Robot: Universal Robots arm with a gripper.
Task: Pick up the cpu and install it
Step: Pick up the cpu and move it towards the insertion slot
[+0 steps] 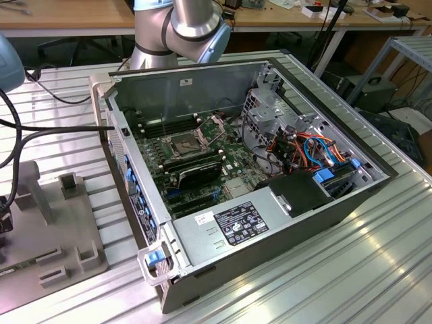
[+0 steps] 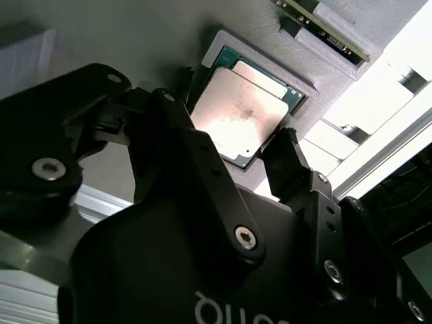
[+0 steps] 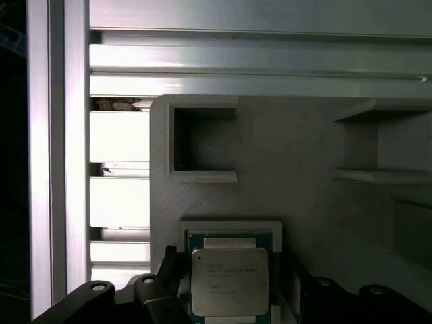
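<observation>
The cpu (image 2: 243, 115) lies flat, metal top up, in a shallow square pocket of the grey holder (image 3: 304, 202), which rests on the slatted aluminium table (image 3: 256, 67). The gripper (image 2: 233, 109) hangs directly over it with its fingers (image 2: 290, 158) spread, one on either side of the chip and not pinching it (actual contact cannot be told). The chip thus sits in the gap between them, its slightly longer sides seemingly facing the fingers. The socket (image 1: 182, 143) waits inside the open computer case (image 1: 202, 88), well apart from the holder
</observation>
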